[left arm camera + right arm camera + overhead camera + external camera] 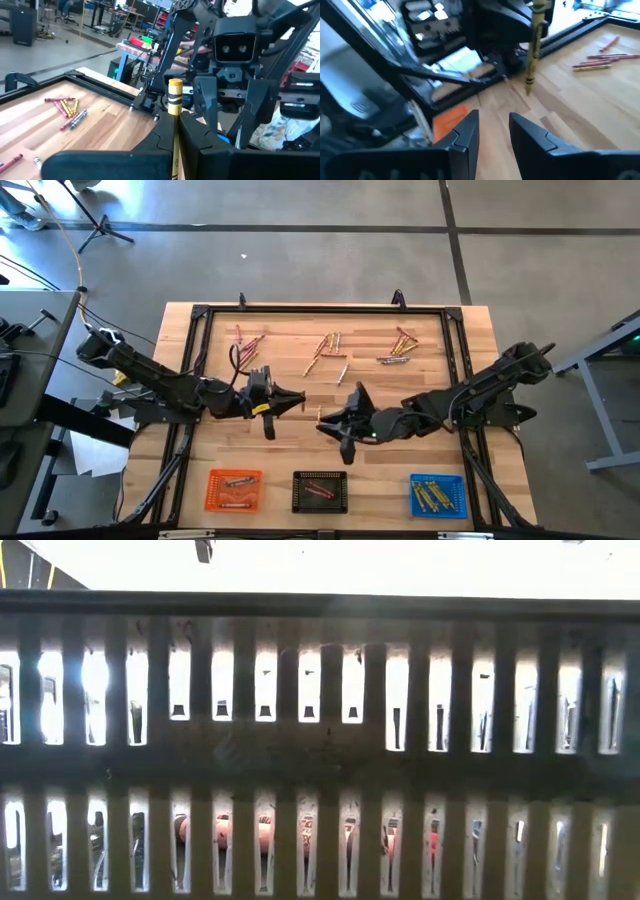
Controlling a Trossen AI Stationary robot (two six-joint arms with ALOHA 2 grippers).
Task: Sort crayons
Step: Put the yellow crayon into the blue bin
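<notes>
While both arms meet over the middle of the counter (470,330), the left tool (296,400) is clamped tight on a yellow crayon (174,125), held upright between its fingers (210,145) with the flat end up; the right wrist view shows the same crayon hanging point-down above the wood. Right tool (328,423) sits just beside it, facing the left tool, fingers (465,135) parted with a plain gap and nothing between them. Loose crayons lie in three clusters along the far edge of the counter: a reddish group (246,340) toward the far left corner, a mixed yellow and brownish group (328,350) at mid-edge, and a yellow, red and grey group (397,348) toward the far right corner. Three trays line the near edge: an orange tray (213,502) at the left with a few pale-wrapped crayons, a black tray (298,502) in the middle with reddish ones, and a blue tray (458,502) at the right with several yellow ones. Low view is blocked by the slotted wall of a tray (320,755) close to the lens; reddish shapes show through its lower slots, too dim to identify.
</notes>
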